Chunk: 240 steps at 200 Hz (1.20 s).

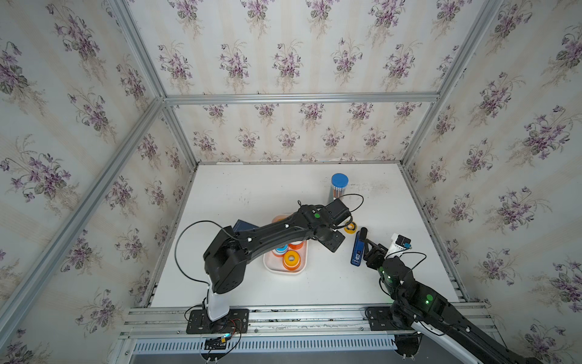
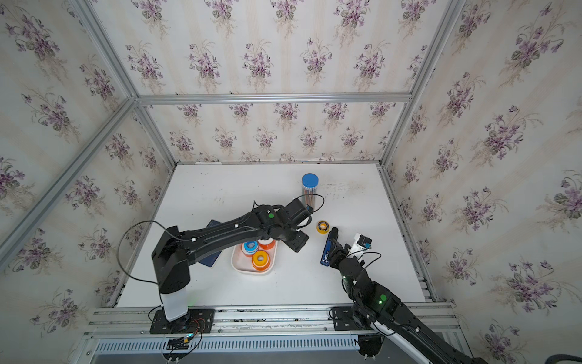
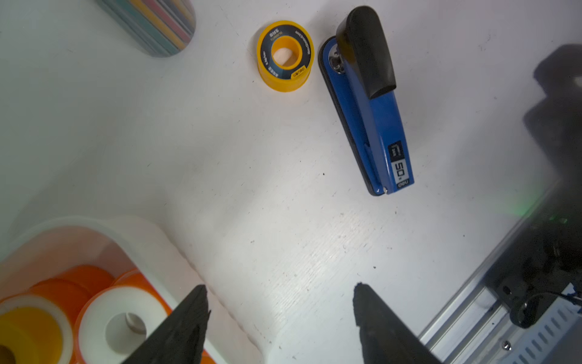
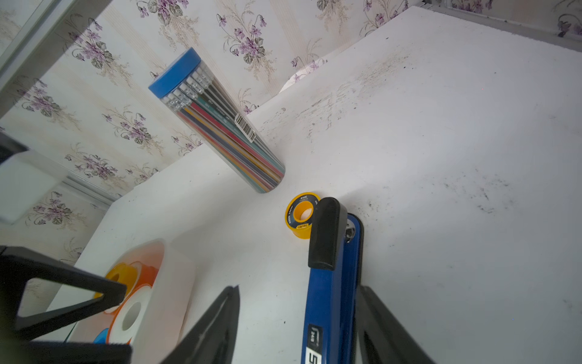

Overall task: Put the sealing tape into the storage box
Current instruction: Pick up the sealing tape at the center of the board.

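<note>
A black-and-yellow roll of sealing tape (image 1: 350, 227) (image 3: 285, 55) lies flat on the table, right of the storage box. The storage box (image 1: 268, 268) (image 3: 104, 225) is a shallow white tray holding an orange-rimmed roll (image 1: 291, 260), a blue-white roll (image 1: 280, 250) and other orange-rimmed rolls (image 3: 119, 324), partly hidden under my left arm. My left gripper (image 3: 280, 288) hangs open and empty just right of the box's far corner. My right gripper (image 4: 298, 288) is open, and the near end of the blue stapler (image 4: 330, 302) lies on the table below and beyond its fingers.
The blue-and-black stapler (image 1: 357, 252) lies next to the loose roll. A clear tube of pencils with a blue lid (image 1: 339, 186) stands behind them. A navy booklet (image 1: 244, 225) lies left of the box. A metal rail (image 1: 283, 318) runs along the front edge.
</note>
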Tool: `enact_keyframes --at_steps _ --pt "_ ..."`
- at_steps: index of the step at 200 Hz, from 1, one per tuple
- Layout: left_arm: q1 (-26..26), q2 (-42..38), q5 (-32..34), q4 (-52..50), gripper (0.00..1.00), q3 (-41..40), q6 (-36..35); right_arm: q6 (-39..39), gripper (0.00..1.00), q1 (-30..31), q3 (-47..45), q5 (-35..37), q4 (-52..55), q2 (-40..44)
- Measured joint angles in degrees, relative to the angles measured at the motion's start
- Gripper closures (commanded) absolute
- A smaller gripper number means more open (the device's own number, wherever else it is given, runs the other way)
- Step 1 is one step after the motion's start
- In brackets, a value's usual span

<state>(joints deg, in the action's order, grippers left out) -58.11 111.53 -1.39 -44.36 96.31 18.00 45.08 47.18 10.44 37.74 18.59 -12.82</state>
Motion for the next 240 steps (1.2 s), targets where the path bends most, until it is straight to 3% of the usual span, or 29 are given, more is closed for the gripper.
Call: enact_keyframes --at_steps 43,95,144,240 --pt "0.0 13.7 0.6 -1.7 0.31 14.4 0.0 1.0 0.37 0.0 0.0 0.3 0.1 -0.6" --pt "0.7 23.9 1.6 -4.0 0.37 24.9 0.0 1.0 0.37 0.0 -0.1 0.3 0.1 -0.4" --pt "1.4 28.9 2.7 -3.8 0.37 29.2 0.0 1.0 0.37 0.0 -0.1 0.3 0.1 -0.5" --pt "1.6 35.1 2.5 -1.1 0.28 34.9 -0.7 1.0 0.36 0.0 -0.2 0.3 0.1 -0.9"
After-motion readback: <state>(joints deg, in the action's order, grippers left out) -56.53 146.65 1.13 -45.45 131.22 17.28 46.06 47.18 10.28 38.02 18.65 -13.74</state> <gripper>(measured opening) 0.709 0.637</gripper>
